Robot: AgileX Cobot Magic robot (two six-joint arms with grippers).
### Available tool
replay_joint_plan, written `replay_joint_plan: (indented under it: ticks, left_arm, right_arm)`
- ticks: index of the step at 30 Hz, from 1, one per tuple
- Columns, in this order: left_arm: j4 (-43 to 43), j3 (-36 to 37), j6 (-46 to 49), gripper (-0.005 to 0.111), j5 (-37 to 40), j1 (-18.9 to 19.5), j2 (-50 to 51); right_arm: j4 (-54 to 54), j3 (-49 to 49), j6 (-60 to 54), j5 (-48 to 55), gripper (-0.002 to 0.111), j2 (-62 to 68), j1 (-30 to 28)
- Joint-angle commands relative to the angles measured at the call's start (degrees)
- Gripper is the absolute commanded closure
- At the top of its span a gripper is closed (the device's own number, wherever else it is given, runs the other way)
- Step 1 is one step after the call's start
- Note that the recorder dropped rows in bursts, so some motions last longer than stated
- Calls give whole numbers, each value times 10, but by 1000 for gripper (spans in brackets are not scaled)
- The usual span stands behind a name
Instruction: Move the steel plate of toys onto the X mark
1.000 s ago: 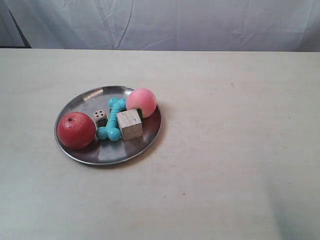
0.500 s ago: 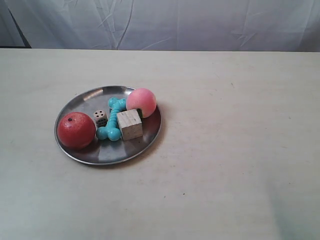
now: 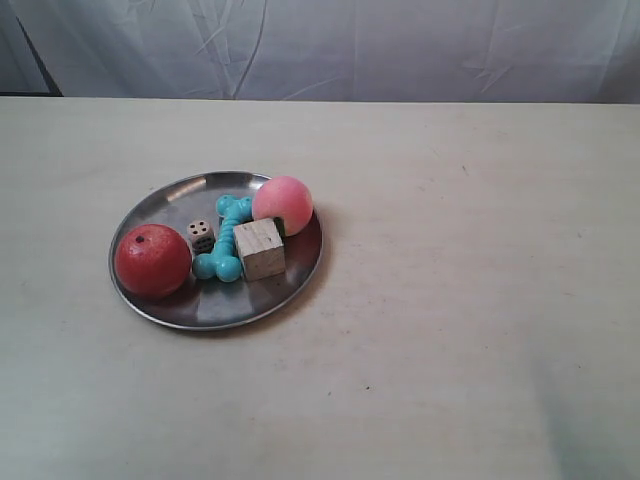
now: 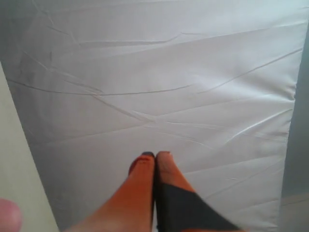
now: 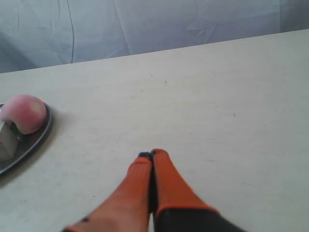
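The steel plate (image 3: pixel 205 305) lies on the cream table, left of centre in the exterior view. It holds the red apple (image 3: pixel 152 260), the pink peach (image 3: pixel 282 205), the turquoise bone (image 3: pixel 230 238), the wooden cube (image 3: pixel 260 248) and the white die (image 3: pixel 201 235). A faint tiny dark mark (image 3: pixel 463 168) lies far right of the plate; I cannot tell whether it is the X mark. My right gripper (image 5: pixel 152 154) is shut and empty above bare table, with the peach (image 5: pixel 24 113) and the plate's rim (image 5: pixel 41 135) well off to its side. My left gripper (image 4: pixel 155 153) is shut and empty, facing the cloth.
A wrinkled white cloth backdrop (image 3: pixel 350 45) hangs behind the table's far edge. Neither arm shows in the exterior view. The cream tabletop (image 3: pixel 480 300) stretches bare to the right of the plate and in front of it.
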Motion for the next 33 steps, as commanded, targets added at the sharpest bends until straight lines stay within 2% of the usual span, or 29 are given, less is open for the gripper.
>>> replay_joint_plan:
  ticks: [1, 3, 7, 9, 13, 22, 23, 27, 30, 33]
  left_arm:
    - [-54, 4, 254, 107, -8, -8, -4]
    - [-86, 6, 496, 107, -26, -16, -4]
    - [-173, 21, 752, 107, -20, -32, -4]
    - [-221, 21, 827, 107, 8, -33, -4]
    - [-245, 21, 850, 107, 76, -33, -4]
    - [-246, 21, 850, 107, 83, -34, -32]
    - [-218, 21, 878, 107, 90, -34, -45]
    - [-139, 21, 914, 107, 179, -34, -63]
    - [-126, 21, 917, 107, 296, -34, -86]
    - [-96, 21, 952, 107, 299, -34, -92]
  right_arm:
    - [-1, 1, 0, -3, 108, -4, -2]
    - [-1, 1, 0, -3, 108, -4, -2]
    - [-1, 1, 0, -3, 108, -4, -2]
    - [-1, 1, 0, -3, 108, -4, -2]
    - [-1, 1, 0, -3, 108, -4, -2]
    - [-1, 1, 0, -3, 108, -4, -2]
    - [-1, 1, 0, -3, 108, -4, -2]
    - [-1, 1, 0, -3, 108, -4, -2]
    - [-1, 1, 0, -3, 108, -4, -2]
    - [-1, 1, 0, -3, 108, -4, -2]
